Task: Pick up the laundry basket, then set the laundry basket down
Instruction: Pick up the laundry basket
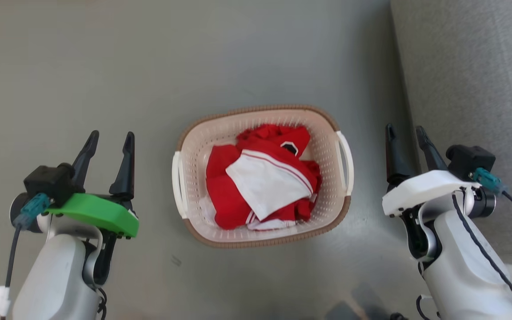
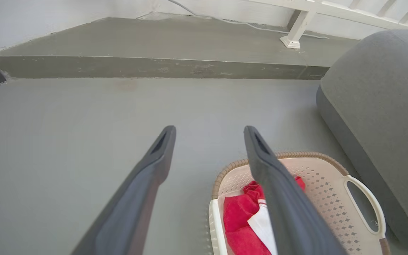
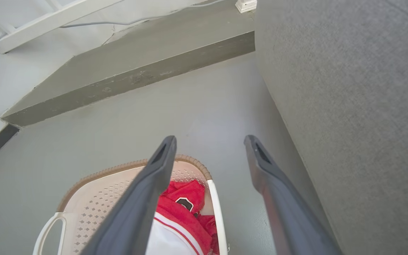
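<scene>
— Where is the laundry basket (image 1: 196, 151) placed?
— On the floor (image 1: 105, 66), between the arms, with clothes (image 1: 260, 178) piled inside.
— And the fingers?
— The left gripper (image 1: 111, 134) and the right gripper (image 1: 404, 128) are held spread apart, clear of it.

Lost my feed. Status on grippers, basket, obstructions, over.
Left gripper open, empty, left of laundry basket. Right gripper open, empty, on its right. Basket on floor, red and white clothes inside. Grey sofa close beside right gripper.

I am in a home: grey fabric sofa (image 1: 474, 66), smooth grey floor (image 1: 82, 66), white railing post (image 2: 298, 28), cream perforated plastic laundry basket (image 1: 256, 108) holding red clothes (image 1: 225, 195).
</scene>
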Motion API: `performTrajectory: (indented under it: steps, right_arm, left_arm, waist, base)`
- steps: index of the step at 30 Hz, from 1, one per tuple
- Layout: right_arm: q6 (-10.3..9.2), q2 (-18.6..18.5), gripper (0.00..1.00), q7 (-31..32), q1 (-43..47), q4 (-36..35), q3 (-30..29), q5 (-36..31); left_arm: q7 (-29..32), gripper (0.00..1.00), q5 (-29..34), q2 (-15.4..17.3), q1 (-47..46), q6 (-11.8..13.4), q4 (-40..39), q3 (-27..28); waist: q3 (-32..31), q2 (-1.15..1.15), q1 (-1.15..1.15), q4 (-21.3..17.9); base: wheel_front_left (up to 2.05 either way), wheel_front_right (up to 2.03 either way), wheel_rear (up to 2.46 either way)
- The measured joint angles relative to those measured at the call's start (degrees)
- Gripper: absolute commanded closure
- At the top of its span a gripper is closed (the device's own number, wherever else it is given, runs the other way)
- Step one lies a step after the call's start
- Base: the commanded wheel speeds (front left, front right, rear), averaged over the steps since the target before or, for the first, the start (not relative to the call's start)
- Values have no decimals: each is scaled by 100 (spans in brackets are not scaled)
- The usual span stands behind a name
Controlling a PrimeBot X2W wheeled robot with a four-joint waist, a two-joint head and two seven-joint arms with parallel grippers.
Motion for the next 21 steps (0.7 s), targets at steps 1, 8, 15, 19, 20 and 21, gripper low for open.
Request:
performTrajectory:
  steps: [1,8,15,19,20,21]
  right_arm:
    - [0,0,0,0,-55,81,7,3]
    - [48,1,0,-8,-460,559,180,332]
    - [105,2,0,-10,-839,991,469,547]
    - [107,-7,0,-14,-1073,1276,580,636]
    - [107,-5,0,-14,-1129,1350,622,651]
    - [107,-4,0,-14,-1177,1430,659,657]
  left_arm:
    - [0,0,-19,33,-49,0,58,-69]
    - [2,0,-243,98,-463,0,478,-453]
    - [142,0,-560,98,-877,0,798,-861]
    - [187,0,-662,97,-1053,0,1006,-1137]
    - [203,0,-708,98,-1101,0,1058,-1188]
    - [210,0,-754,99,-1146,0,1103,-1236]
  waist:
    - [73,0,0,4]
    - [555,0,0,26]
    - [928,0,0,53]
    - [1152,0,1,78]
    - [1203,0,1,84]
    - [1254,0,1,90]
  base:
    - [0,0,0]
    - [0,0,0]
    - [0,0,0]
    - [0,0,0]
    - [0,0,0]
    - [0,0,0]
